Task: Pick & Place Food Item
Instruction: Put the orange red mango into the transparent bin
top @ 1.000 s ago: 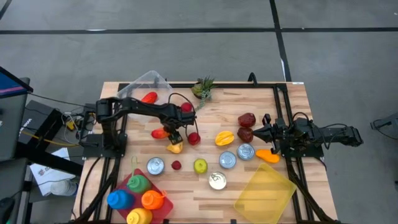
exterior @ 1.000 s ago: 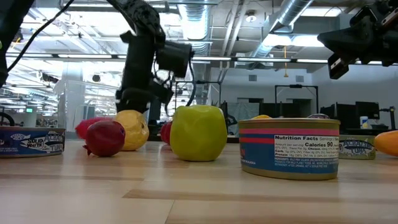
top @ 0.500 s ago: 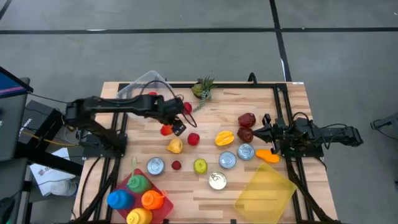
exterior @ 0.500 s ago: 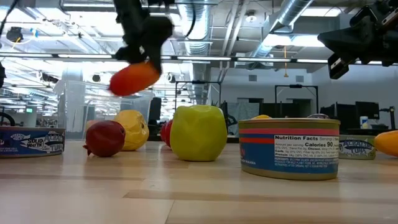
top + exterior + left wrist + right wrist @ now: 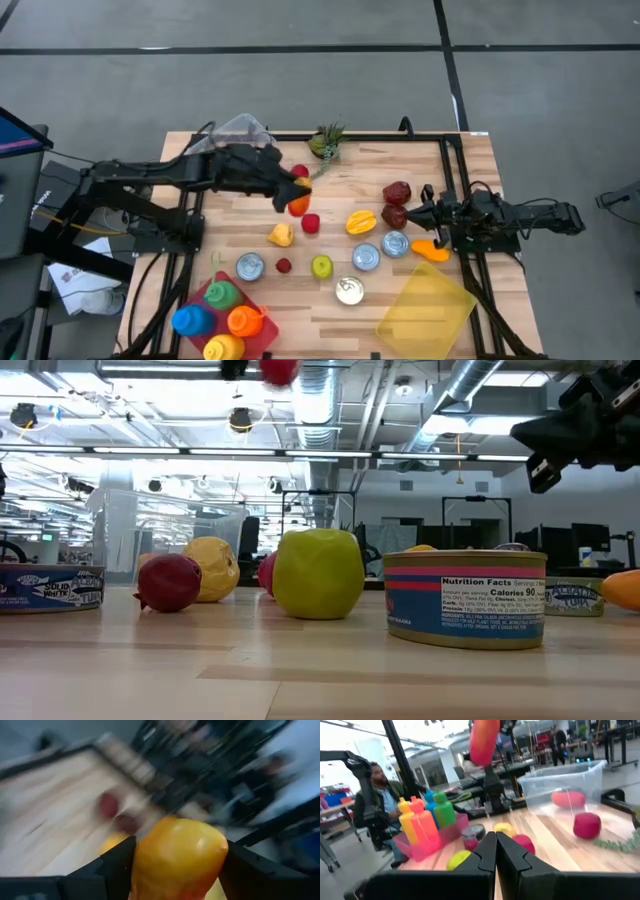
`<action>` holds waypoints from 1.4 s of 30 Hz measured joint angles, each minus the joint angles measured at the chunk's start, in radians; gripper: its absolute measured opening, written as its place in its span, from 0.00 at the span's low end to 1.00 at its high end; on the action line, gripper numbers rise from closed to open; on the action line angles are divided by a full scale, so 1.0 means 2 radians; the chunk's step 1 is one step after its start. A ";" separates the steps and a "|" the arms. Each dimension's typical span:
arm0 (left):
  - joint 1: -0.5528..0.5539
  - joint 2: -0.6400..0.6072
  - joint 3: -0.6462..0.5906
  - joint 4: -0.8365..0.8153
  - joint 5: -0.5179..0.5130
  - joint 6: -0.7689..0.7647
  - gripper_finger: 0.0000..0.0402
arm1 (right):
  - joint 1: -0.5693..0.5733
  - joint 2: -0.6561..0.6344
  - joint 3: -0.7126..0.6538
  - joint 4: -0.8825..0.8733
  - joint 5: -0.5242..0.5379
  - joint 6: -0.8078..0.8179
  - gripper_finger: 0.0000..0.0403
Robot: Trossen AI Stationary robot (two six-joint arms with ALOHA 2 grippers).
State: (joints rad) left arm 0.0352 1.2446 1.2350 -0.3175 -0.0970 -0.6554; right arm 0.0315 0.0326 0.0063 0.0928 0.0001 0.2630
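My left gripper (image 5: pixel 290 196) is high above the table's middle left, shut on an orange-red food item (image 5: pixel 177 855). The item also shows in the high view (image 5: pixel 298 205), at the low view's top edge (image 5: pixel 280 369) and in the right wrist view (image 5: pixel 484 740). A clear bin (image 5: pixel 235 133) stands at the far left with a red item (image 5: pixel 568 798) inside. My right gripper (image 5: pixel 418 212) waits shut at the right side (image 5: pixel 495 851), holding nothing. My left gripper pinches the orange-red item by its two opposite sides (image 5: pixel 142 862) between its two fingers (image 5: pixel 117 867). The fingers come nearly level from the table's left. The item is lifted well clear of the table and juts out past the fingertips.
On the table lie a yellow fruit (image 5: pixel 282 235), red fruits (image 5: pixel 310 223), a green apple (image 5: pixel 321 266), several cans (image 5: pixel 366 256), a yellow pepper (image 5: pixel 360 220) and dark red items (image 5: pixel 397 192). A red tray of bottles (image 5: pixel 225 315) is near left, a yellow container (image 5: pixel 425 305) near right.
My left gripper has risen steeply from the table with the orange-red item and has tipped from pointing down to nearly level. The item, beside the yellow fruit on the table a second ago, now hangs high above it.
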 joint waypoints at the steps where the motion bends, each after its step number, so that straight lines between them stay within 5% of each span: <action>1: -0.004 -0.007 0.001 0.024 0.001 0.000 0.58 | 0.000 0.001 0.000 -0.003 0.002 0.000 0.00; 22: -0.037 0.003 0.000 0.285 -0.003 0.012 0.58 | 0.000 0.007 0.000 -0.021 0.000 0.000 0.00; 42: -0.051 0.007 -0.004 0.282 0.051 -0.018 0.58 | 0.000 0.007 0.000 -0.021 0.000 0.000 0.00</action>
State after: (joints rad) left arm -0.0664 1.2591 1.2263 0.2460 0.0053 -0.6918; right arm 0.0314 0.0467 0.0063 0.0514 0.0002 0.2627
